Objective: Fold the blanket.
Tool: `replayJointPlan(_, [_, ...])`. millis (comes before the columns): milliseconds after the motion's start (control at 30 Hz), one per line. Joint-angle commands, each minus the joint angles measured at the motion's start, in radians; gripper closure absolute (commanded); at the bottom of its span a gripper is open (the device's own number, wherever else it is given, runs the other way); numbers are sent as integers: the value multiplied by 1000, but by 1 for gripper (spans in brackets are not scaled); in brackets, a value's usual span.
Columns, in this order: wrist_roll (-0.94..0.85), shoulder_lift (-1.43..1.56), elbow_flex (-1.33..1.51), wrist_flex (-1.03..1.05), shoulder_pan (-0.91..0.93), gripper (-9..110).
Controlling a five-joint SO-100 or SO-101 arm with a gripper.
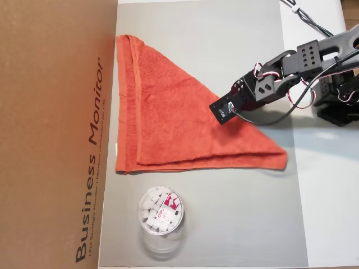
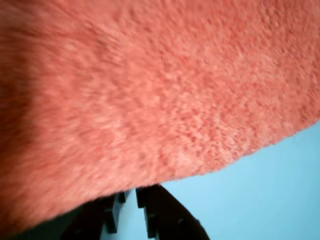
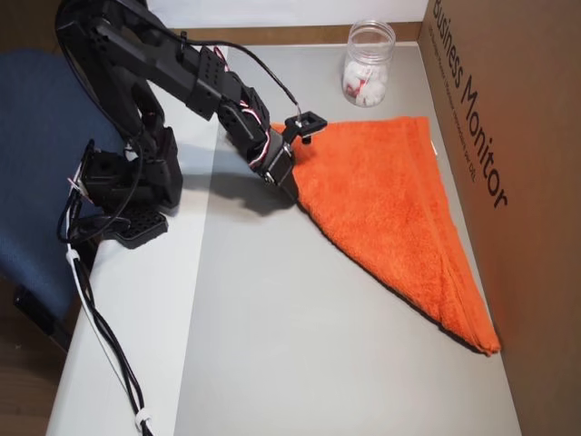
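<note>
The orange-red blanket [image 1: 162,117] lies on the grey mat [image 1: 235,218], folded into a triangle with its long diagonal edge facing the arm. It also shows in the other overhead view [image 3: 390,200] and fills most of the wrist view [image 2: 150,85]. My gripper [image 1: 222,114] is at the middle of that diagonal edge, low on the mat [image 3: 293,182]. In the wrist view the jaws stand almost together, and the gripper's [image 2: 134,192] tips disappear into the blanket's edge.
A clear round tub [image 1: 161,211] with white pieces stands just off one blanket corner [image 3: 368,64]. A cardboard box wall [image 1: 56,134] runs along the blanket's far side. The arm's base [image 3: 127,191] and cables sit on the white table beside a blue chair [image 3: 36,136].
</note>
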Motion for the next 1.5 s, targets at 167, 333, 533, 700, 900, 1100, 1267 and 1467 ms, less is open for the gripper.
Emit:
replayJointPlan(167, [81,5,-2,-84,-133,102])
replayJointPlan(333, [84,23,3,-72,-173,101])
replayJointPlan(533, [71,153,8,-29,-270,101])
replayJointPlan(700, [-21,328,-11,137,-336,101])
replayJointPlan(900, [-155,520,6,304,-397,99])
replayJointPlan(1100, [-153,581,6,453,-503,83])
replayJointPlan(1267, [-155,577,9,451,-629,84])
replayJointPlan(1467, [-169,574,66,445,-735,84])
